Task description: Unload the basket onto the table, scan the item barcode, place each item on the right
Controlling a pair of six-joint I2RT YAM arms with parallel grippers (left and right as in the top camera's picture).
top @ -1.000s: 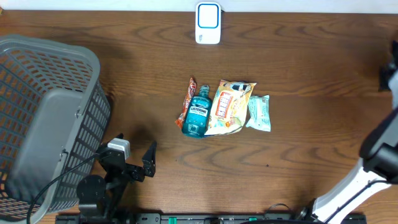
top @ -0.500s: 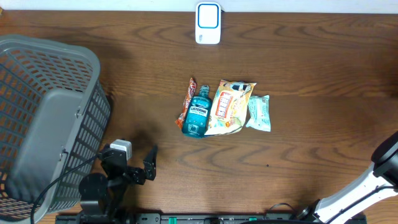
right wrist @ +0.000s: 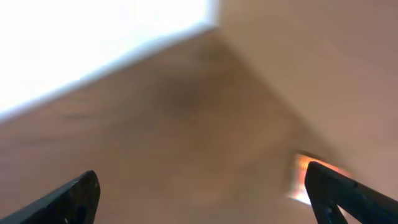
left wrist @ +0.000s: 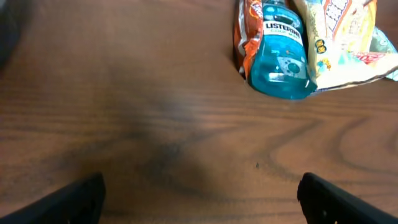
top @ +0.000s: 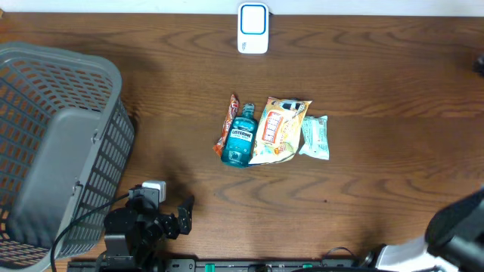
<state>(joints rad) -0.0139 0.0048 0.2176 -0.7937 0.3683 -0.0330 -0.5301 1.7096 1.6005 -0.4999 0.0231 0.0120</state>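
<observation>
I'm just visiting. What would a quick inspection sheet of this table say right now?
Surface: dark wooden table.
Job's things: white scanner at far edge; Listerine bottle, orange packet, yellow bag and pale green packet lying side by side mid-table.
Clutter: grey basket at left.
Grippers: left gripper open, empty; right gripper open, empty.
Cables: black cable beside basket.
Surroundings: nothing seen; right wrist view blurred.

The left arm point(top: 125, 234) is folded low at the near left edge. The left hand point(left wrist: 199, 205) faces the far side, its fingers point(left wrist: 74, 199) spread wide with nothing between them. Only a stretch of the right arm point(top: 454, 227) shows, at the near right corner. The right hand point(right wrist: 205, 196), seen through a blurred wrist view, is also spread wide and empty.
</observation>
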